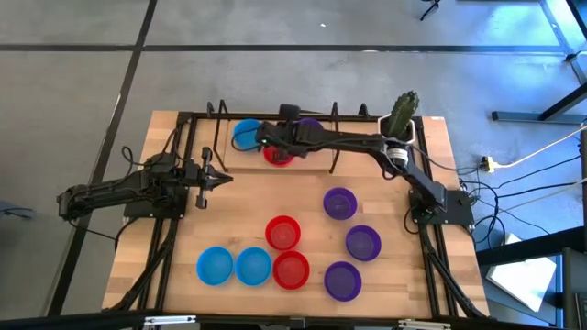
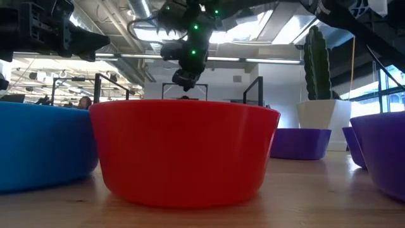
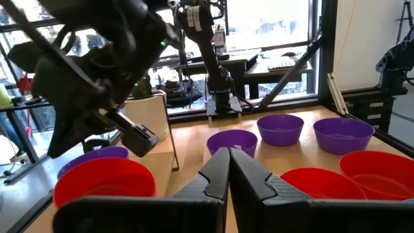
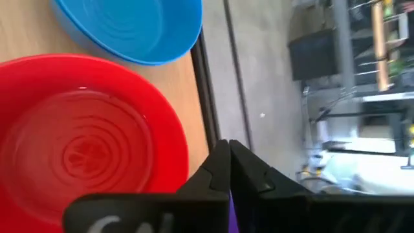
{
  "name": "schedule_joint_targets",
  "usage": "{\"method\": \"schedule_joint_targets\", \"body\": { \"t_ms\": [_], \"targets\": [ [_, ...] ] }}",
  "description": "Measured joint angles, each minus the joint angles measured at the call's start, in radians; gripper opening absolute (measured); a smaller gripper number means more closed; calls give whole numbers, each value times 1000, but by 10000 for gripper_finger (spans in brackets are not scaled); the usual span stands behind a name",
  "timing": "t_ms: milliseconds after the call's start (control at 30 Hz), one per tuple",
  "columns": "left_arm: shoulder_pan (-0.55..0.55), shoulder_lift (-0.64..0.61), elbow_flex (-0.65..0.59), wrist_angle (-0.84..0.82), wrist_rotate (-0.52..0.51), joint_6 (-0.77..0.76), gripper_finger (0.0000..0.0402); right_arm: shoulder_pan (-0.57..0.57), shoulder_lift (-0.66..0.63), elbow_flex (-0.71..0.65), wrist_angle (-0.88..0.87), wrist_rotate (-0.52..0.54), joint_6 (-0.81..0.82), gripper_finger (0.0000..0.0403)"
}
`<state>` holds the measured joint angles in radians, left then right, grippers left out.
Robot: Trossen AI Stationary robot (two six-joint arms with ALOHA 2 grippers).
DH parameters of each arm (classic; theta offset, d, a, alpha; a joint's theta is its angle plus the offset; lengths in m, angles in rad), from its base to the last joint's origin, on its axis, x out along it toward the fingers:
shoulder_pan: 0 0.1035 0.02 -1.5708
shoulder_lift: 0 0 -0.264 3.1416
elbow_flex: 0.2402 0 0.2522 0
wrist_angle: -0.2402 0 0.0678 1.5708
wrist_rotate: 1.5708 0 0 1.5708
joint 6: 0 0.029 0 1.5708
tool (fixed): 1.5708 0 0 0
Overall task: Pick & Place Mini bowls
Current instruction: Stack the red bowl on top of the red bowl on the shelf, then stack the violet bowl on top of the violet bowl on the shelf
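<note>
Bowls of three colours lie spread on the wooden table point(image 1: 248, 197), and both grippers are closed and hold nothing. The right gripper point(image 1: 263, 137) reaches across the far part of the table; its two fingers point(image 4: 228, 169) are pressed together with no bowl between them. Directly under and just beside its tip lies a red bowl point(image 1: 278, 154), seen large in the right wrist view point(image 4: 84, 139), and a blue bowl point(image 1: 245, 134) sits close to the tip on its other side, next to the red one. A purple bowl point(image 1: 310, 125) shows only partly, beside the same arm's wrist and mostly hidden by it. The left gripper point(image 1: 220, 178) waits at the left side of the table, its fingers point(image 3: 217, 171) closed on each other, and it points toward the table's middle. Ahead of it, well apart from the tip, lies the near group: two red bowls point(image 1: 282, 232) point(image 1: 291, 269), two blue bowls point(image 1: 215, 265) point(image 1: 252, 266) side by side, and three purple bowls point(image 1: 339, 203) point(image 1: 363, 243) point(image 1: 342, 280) in a loose column farther from it. A white pot with a green cactus point(image 1: 402, 117) stands at the far right corner, behind the right arm. In the low view a red bowl point(image 2: 183, 152) fills the foreground, and the right gripper point(image 2: 185, 79) hangs above the table behind it.
</note>
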<state>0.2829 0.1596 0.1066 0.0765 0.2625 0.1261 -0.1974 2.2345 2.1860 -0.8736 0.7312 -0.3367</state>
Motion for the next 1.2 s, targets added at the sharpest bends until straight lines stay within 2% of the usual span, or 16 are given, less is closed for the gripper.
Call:
{"method": "schedule_joint_targets", "body": {
  "t_ms": [167, 333, 500, 767, 1000, 1100, 1200],
  "targets": [
    [0, 0, 0, 0, 0, 0, 4, -11, 0, -2, 0, -45, 15, 1],
    [0, 0, 0, 0, 0, 0, 6, -19, 2, -80, 72, -84, 8, 0],
    [0, 0, 0, 0, 0, 0, 7, -22, 3, -176, 229, 12, -100, 0],
    [0, 0, 0, 0, 0, 16, 7, 27, -22, -163, 299, 84, -203, 0],
    [0, 0, 0, -7, 0, 17, 5, 155, -212, -159, 336, 8, -238, 0],
    [0, 0, 0, -9, 0, 17, 4, 232, -348, -159, 334, -35, -242, 0],
    [0, 0, 0, -16, 0, 17, 7, 307, -501, -157, 282, -88, -176, 0]
  ]
}}
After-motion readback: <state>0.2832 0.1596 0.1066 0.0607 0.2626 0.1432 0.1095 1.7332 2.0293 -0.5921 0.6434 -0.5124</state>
